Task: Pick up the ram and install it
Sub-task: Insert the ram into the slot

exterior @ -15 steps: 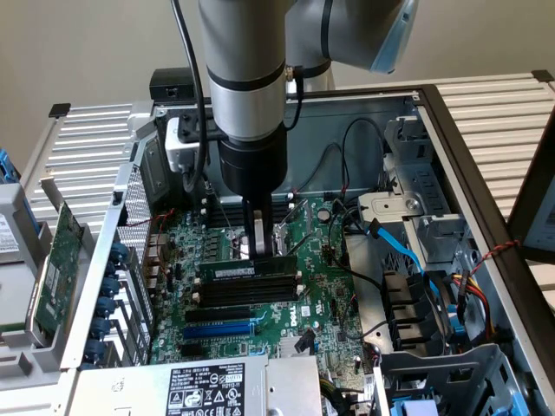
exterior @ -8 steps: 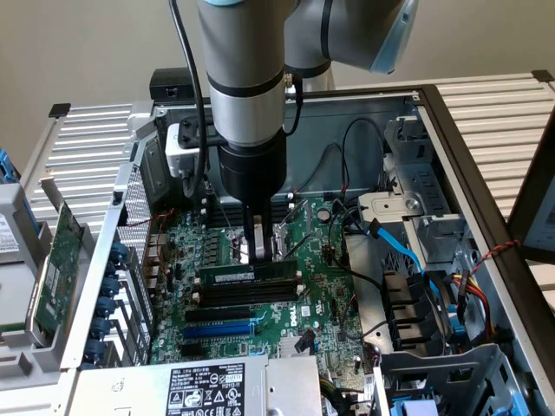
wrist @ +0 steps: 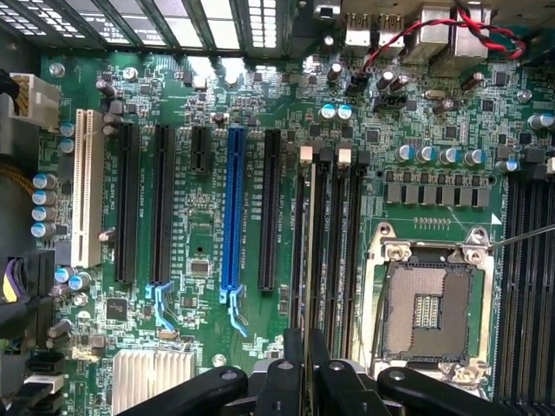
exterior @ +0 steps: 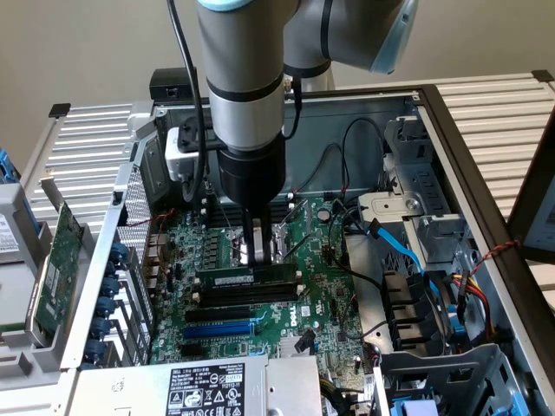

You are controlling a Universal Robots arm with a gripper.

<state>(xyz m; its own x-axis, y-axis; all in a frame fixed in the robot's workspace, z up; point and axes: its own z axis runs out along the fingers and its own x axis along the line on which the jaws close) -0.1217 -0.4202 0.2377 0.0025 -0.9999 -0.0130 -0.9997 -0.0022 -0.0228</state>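
The ram point(exterior: 245, 276) is a long dark stick with a pale label strip, standing on edge along one of the black memory slots point(exterior: 238, 295) on the green motherboard. My gripper point(exterior: 251, 257) comes straight down onto its top edge, near the middle of its length. From the wrist, the ram point(wrist: 305, 243) appears edge-on as a thin line running down a memory slot point(wrist: 323, 251). The black fingers point(wrist: 317, 368) close on either side of it, so the gripper is shut on the ram.
An open CPU socket point(wrist: 429, 308) lies beside the memory slots, with a blue slot point(wrist: 231, 208) and black expansion slots on the other side. A green expansion card point(exterior: 54, 269) leans outside the case at the exterior view's left. Blue cables point(exterior: 395, 247) and drive bays crowd the exterior view's right.
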